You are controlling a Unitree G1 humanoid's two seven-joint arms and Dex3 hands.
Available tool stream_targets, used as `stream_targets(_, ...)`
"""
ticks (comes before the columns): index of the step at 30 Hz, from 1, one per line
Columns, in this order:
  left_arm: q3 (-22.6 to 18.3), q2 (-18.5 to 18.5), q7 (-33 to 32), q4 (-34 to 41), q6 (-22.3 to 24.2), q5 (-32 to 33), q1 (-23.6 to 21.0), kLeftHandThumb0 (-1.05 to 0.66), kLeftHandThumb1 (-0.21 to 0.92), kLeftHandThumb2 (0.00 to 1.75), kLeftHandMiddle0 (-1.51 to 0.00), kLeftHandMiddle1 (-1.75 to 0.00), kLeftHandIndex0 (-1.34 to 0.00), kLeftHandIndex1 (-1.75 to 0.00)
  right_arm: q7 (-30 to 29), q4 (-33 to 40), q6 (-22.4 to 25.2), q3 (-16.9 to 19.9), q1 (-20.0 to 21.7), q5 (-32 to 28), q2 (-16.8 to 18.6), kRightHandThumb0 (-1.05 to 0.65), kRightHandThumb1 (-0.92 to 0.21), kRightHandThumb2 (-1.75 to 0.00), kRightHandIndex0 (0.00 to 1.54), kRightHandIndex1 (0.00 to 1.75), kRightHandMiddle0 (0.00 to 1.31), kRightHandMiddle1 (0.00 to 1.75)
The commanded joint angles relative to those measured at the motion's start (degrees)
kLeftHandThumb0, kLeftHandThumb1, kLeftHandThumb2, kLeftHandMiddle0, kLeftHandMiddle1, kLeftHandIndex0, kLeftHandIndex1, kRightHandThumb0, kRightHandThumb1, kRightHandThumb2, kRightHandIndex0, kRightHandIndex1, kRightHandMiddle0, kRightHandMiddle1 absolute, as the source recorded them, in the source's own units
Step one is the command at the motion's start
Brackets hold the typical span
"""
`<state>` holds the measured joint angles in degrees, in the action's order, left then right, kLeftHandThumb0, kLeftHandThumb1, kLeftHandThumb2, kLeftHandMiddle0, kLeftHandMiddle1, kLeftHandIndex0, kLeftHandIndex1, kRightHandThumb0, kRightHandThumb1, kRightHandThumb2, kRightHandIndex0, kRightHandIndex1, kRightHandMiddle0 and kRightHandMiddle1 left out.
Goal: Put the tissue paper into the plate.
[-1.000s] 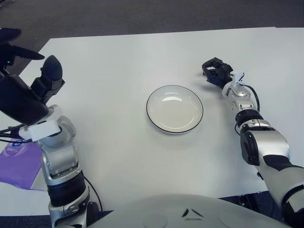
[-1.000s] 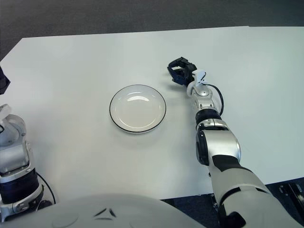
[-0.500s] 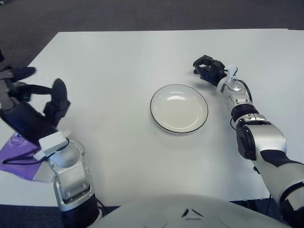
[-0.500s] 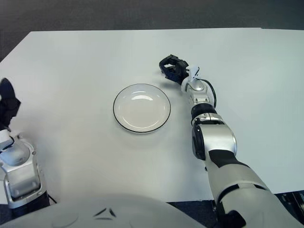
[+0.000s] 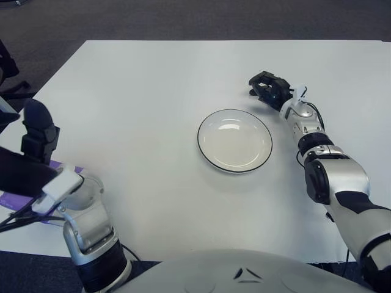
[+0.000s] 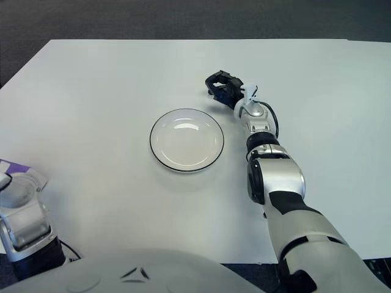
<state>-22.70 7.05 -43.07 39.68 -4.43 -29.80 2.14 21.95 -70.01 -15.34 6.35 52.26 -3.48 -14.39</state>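
White tabletop fills most of both views, and the plate with its dark rim stands a little right of the middle, with nothing in it. The tissue paper, a purple packet, lies at the lower left edge of the left eye view, mostly hidden behind the left arm; in the right eye view only a small purple and white corner shows at the left border. It is well apart from the plate.

Compared with one second ago, the left hand has come lower and more to the left edge of the frame, so it now shows just above the packet. One dark finger stands upward, but the rest of the hand is cut by the frame and I cannot tell how its fingers are set. I judge that the left hand is going for the packet and the grasp is not yet made, so the task is at its beginning.

The right hand has moved a little closer to the plate and now shows just beside its upper right rim, fingers curled and holding nothing
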Motion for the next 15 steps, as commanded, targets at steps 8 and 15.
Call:
stream_targets(8, -3.4, 1.3, -4.0, -6.9, -0.9, 7.9, -3.9, -0.35, 0.87, 0.57, -0.92, -1.75, -0.25, -1.74, 1.1, -1.5, 0.2, 0.5, -0.9, 0.5, -0.1, -0.01, -0.80, -0.43, 0.58, 1.41, 0.41, 1.35)
stream_targets(15, -4.9, 3.8, -4.4, -5.3, 7.6, 14.1, -6.3, -0.35, 0.89, 0.55, -0.92, -1.75, -0.23, -1.75, 1.7, -1.5, 0.1, 0.9, -1.2, 0.5, -0.6, -0.01, -0.81, -0.43, 0.58, 1.41, 0.41, 1.35)
